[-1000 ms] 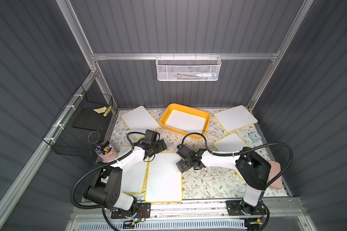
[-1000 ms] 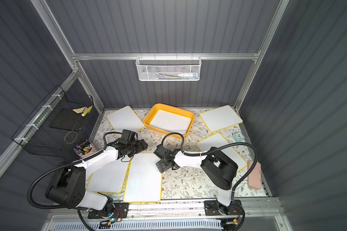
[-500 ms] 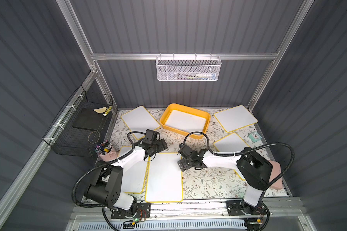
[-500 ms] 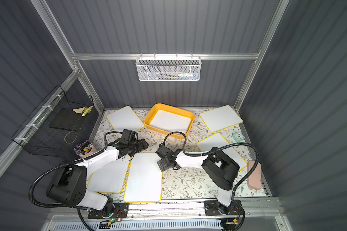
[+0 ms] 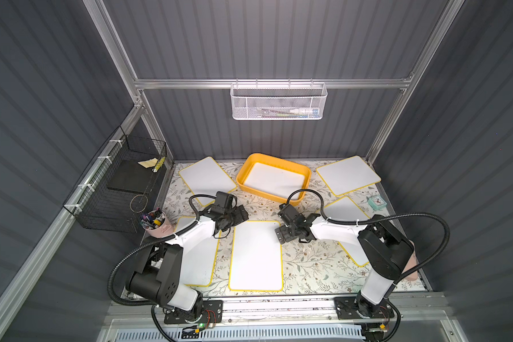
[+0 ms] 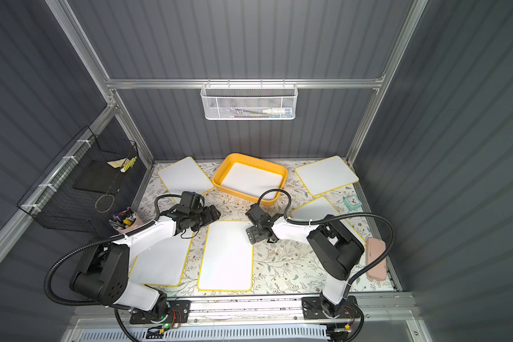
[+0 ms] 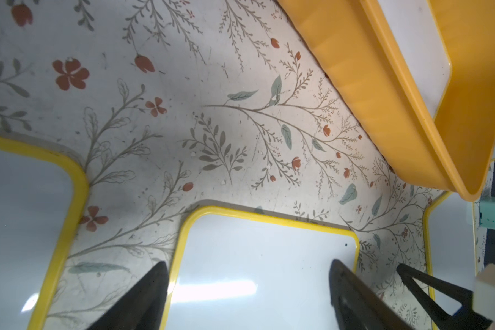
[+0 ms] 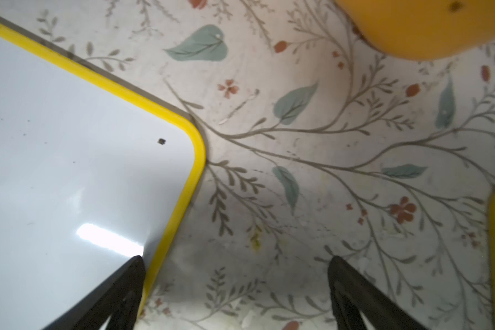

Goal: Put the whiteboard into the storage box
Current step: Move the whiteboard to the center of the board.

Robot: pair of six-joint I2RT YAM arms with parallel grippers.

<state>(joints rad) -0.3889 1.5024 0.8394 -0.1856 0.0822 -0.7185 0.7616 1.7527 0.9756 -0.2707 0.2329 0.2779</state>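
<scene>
Yellow-orange storage box [image 5: 264, 192] — one whiteboard [image 5: 274, 180] lying flat inside

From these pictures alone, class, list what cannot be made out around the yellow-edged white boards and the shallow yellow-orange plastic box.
White mesh basket: contents too small in both top views.
Yellow-edged whiteboard under the left arm: partly covered by it in both top views.
Yellow-orange storage box: cut off by the edge, right wrist view.

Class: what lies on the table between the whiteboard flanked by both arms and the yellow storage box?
Nothing: only bare floral table covering separates the whiteboard from the storage box, clearest in the left wrist view.
</scene>
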